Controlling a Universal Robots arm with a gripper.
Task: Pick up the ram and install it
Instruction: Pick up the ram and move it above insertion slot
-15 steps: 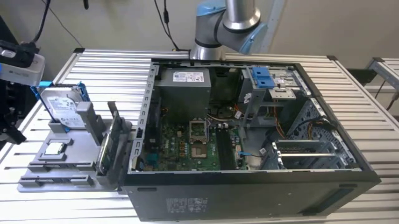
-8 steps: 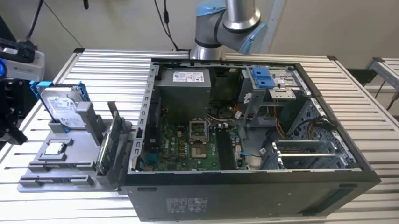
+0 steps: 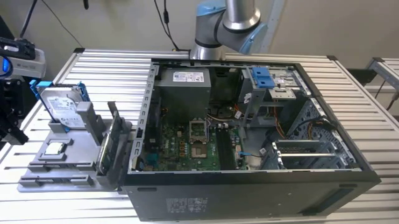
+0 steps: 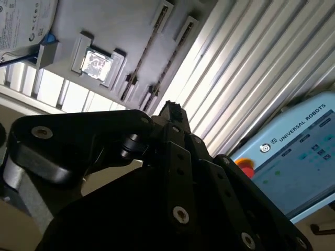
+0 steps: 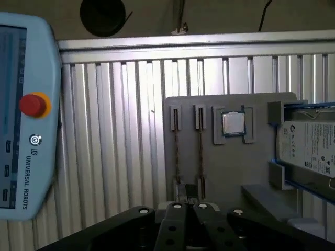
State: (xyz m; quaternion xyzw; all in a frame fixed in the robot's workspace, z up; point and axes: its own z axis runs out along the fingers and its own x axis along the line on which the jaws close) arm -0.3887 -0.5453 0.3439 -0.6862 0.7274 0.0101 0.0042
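Two ram sticks [image 5: 177, 151] [image 5: 200, 151] lie side by side, on edge, in slots of the grey fixture tray [image 5: 251, 172]. In the second wrist view they run as thin dark strips [image 4: 141, 65] across the same tray [image 4: 104, 21]. In the exterior view the ram [image 3: 57, 179] sits at the tray's front edge. My gripper [image 5: 189, 194] hovers just off the near ends of the sticks, its fingertips [image 4: 170, 109] together and nothing held. In the exterior view the gripper [image 3: 16, 135] is at the far left edge, beside the tray.
A processor chip [image 5: 233, 124] and a silver hard drive in a blue frame [image 5: 309, 146] share the tray. A circuit board [image 3: 106, 158] stands on edge by the open computer case [image 3: 249, 186]; its motherboard slots [image 3: 227, 149] are exposed. A teach pendant [image 5: 23, 120] lies on the slatted table.
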